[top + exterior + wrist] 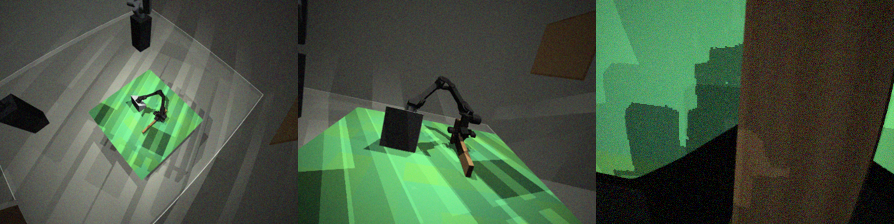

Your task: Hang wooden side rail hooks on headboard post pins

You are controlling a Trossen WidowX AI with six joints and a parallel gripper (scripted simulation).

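Observation:
The wooden side rail point(149, 126) point(466, 158) stands on its narrow edge. Its far end, nearest the exterior camera, is at or very near the green table top point(126, 142) point(374, 192). My gripper point(160, 117) point(459, 136) is shut on the rail close to its post end. The darker headboard post point(165, 111) point(456, 123) stands right behind the gripper, mostly covered by it. In the wrist view a wide brown wooden surface point(811, 100) runs top to bottom between dark finger shapes; I cannot tell whether it is rail or post. Hooks, pins and slot are hidden.
A block with a pale top and dark sides point(137, 103) point(401, 129) stands beside the arm's base, left of the gripper. The arm arches from there over to the rail. Large dark blocks point(141, 33) point(25, 114) stand off the table. Striped shadows cross the table.

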